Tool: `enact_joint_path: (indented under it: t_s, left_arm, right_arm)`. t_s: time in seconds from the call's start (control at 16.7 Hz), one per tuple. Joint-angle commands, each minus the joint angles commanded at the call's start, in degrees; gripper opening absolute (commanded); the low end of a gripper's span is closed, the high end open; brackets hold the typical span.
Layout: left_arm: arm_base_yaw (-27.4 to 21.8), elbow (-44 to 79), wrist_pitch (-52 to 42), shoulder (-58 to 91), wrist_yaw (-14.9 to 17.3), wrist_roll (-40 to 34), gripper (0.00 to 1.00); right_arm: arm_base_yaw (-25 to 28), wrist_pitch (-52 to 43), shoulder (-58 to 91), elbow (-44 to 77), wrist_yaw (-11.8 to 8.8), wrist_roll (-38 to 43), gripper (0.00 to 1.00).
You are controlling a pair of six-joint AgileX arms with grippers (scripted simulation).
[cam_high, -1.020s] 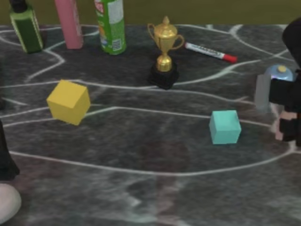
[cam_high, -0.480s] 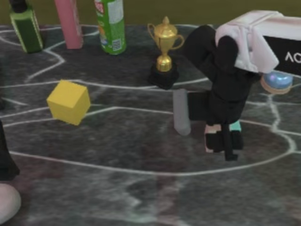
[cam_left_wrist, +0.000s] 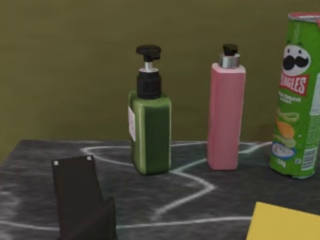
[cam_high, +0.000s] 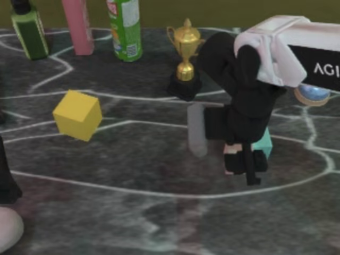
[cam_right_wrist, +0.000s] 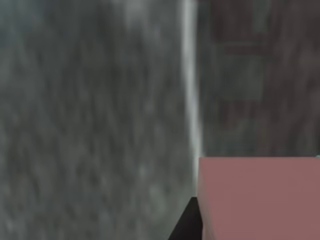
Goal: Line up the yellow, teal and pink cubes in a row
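**Right pincer over the teal cube with the pink cube in its grip**

The right arm reaches in from the counter's right side, and its pincer [cam_high: 243, 162] hangs low near the centre-right of the dark marbled counter [cam_high: 159, 223]. A sliver of pale pink shows between its black fingers [cam_high: 232, 163] from above, and the right wrist view is partly filled by a flat pink face — the pink cube [cam_right_wrist: 260, 197], held in the pincer. The teal cube [cam_high: 264, 144] sits just beside and behind the pincer, mostly hidden by the arm; only one corner shows. Whether the pink cube touches it cannot be told.

The yellow cube [cam_high: 77, 115] lies well apart on the counter's left side, turned at an angle to the counter's edge.

The left arm is parked at the left edge; its pincer [cam_left_wrist: 82, 200] shows only as a dark part, so I cannot tell how its fingers stand.

Along the back stand a green pump bottle [cam_left_wrist: 150, 131], a tall pink bottle [cam_left_wrist: 226, 116], a green crisp can [cam_left_wrist: 297, 95] and a gold trophy [cam_high: 186, 58] — all upright.
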Motion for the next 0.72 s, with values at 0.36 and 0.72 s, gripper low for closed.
enact_joint_path:
  t_s: [0.36,0.72]
  left_arm:
    - [0.0,0.0,0.0,0.0,0.0,0.0,1.00]
    - [0.0,0.0,0.0,0.0,0.0,0.0,1.00]
  right_arm:
    - [0.2,11.7,4.5,-7.0,0.0,0.0,0.00]
    - [0.2,13.3,5.3,-8.1,0.1,0.0,0.08]
